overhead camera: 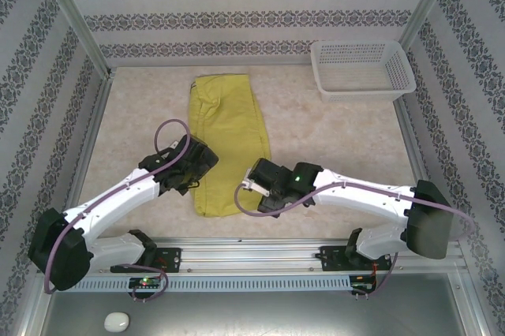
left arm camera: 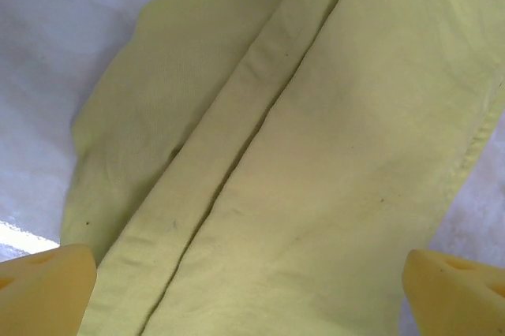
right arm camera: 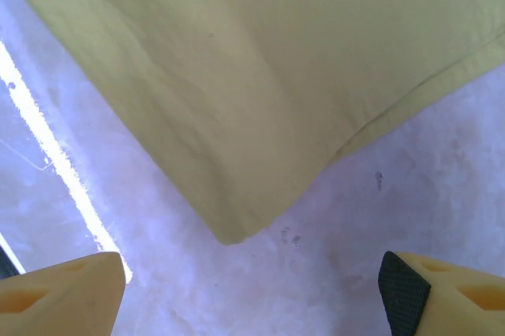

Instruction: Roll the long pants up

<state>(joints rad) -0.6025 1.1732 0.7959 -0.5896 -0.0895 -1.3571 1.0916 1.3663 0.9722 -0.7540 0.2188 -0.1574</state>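
The long pants lie flat on the table, mustard yellow-green, folded lengthwise and running from the far middle toward the near edge. My left gripper hovers over their near left side. In the left wrist view the cloth with its long seam spreads under the gripper, which stands wide open with nothing between its yellow fingertips. My right gripper is at the pants' near right edge. In the right wrist view it is open above bare table, just short of a corner of the pants.
A white plastic basket stands at the far right of the beige table. Patterned walls and metal posts enclose the table. A metal rail runs along the near edge, with a small white object below it.
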